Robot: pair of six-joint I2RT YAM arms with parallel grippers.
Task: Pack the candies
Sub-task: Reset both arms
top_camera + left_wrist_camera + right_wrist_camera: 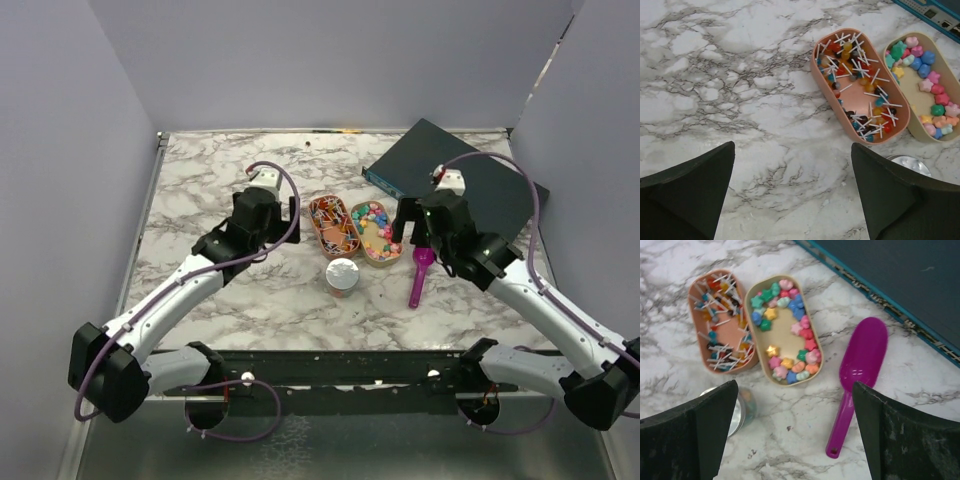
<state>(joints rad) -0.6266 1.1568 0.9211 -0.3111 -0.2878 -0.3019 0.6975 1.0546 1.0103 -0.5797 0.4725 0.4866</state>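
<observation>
We see the candies [771, 314] ringing the inside of a cream oval tray [782, 340], which sits side by side against a pink tray [726, 332] of coloured bits on white sticks [860, 70]. A silver-lidded tin [343, 273] stands near both, and a purple scoop [860, 365] lies beside the cream tray. The left claw [792, 152] and right claw [795, 390] hang spread and empty over the marbled desk [715, 75], with pale lilac walls [300, 60] around

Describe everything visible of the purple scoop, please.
The purple scoop looks like one piece of glossy plastic: an oval bowl and a narrow handle with a small hole at its end. It lies flat on the marble table, bowl up and empty, right of the beige tray of candies and apart from it. Its bowl points toward the dark box, close but seemingly not touching. Only the table touches it.
</observation>
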